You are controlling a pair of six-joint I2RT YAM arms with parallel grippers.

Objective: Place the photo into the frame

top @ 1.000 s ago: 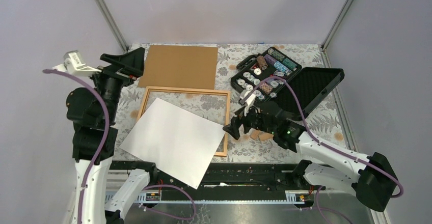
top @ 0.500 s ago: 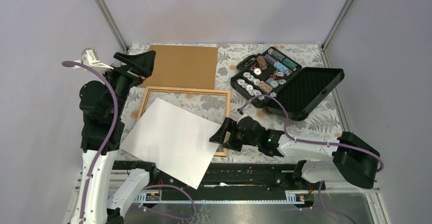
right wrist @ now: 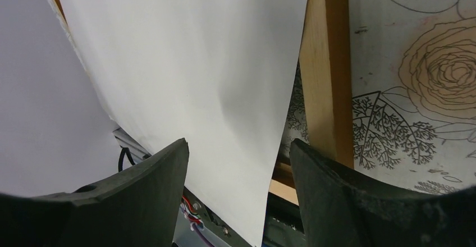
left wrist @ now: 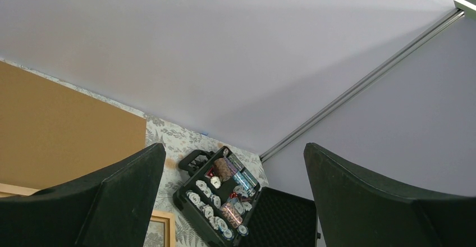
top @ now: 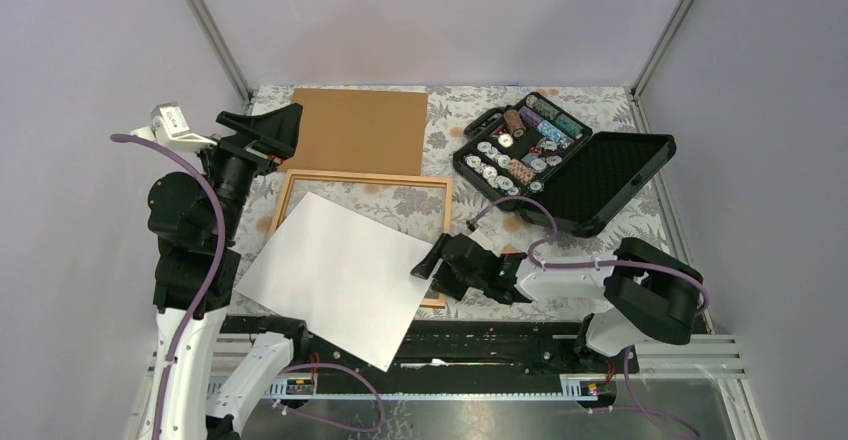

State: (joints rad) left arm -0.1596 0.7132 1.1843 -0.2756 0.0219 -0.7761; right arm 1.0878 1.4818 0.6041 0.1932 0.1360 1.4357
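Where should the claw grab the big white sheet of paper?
By its right-hand edge, coming in low from the right. The large white rectangular paper sheet lies flat and crooked, but that edge rests across the near rail of the thin orange-tan wooden frame, so it probably sits slightly raised. The right claw is there, open, that edge between its fingers.

Cams: one overhead, one per wrist.
Overhead looks down from behind my bases on the whole floral-print tabletop (top: 445, 125). Left wrist cam, raised, faces far across to the open black plastic parts case (left wrist: 222, 202); right wrist cam is close over the white paper sheet (right wrist: 185, 78) and thin orange-tan wooden frame (right wrist: 325, 78). Overhead shares all three.
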